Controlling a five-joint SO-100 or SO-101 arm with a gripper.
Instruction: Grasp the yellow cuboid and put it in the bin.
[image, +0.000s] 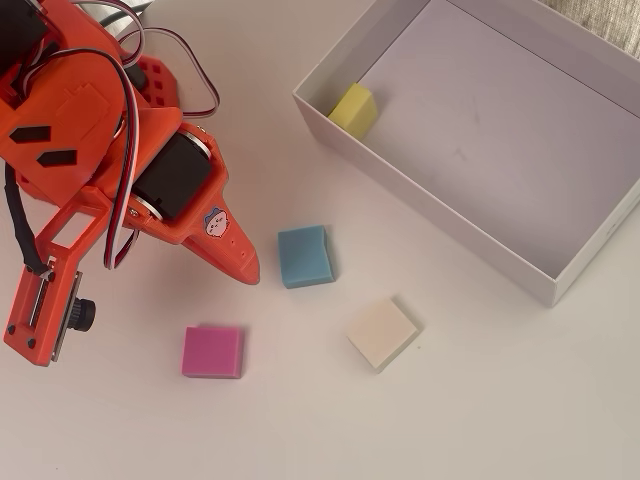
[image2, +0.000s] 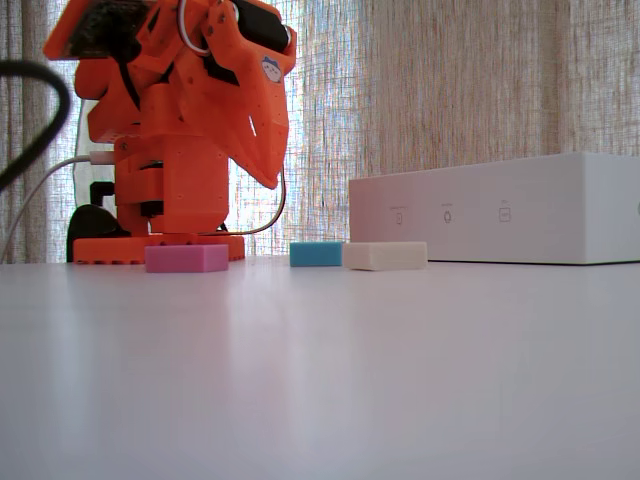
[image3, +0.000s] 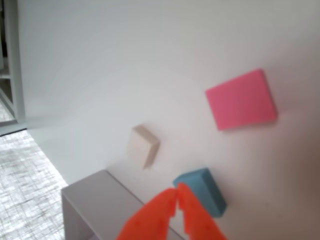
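Yellow cuboid (image: 353, 109) sits inside the bin (image: 440, 225), tilted against the near-left corner wall in the overhead view, with no clear long axis. The end effector (image3: 176, 192), fingers pressed together and empty, hangs above the worktop (image: 480, 400); a careless sweep could knock the blue block (image: 305, 256).

No legible text, tiny unreadable marks on bin (image2: 500, 222) wall
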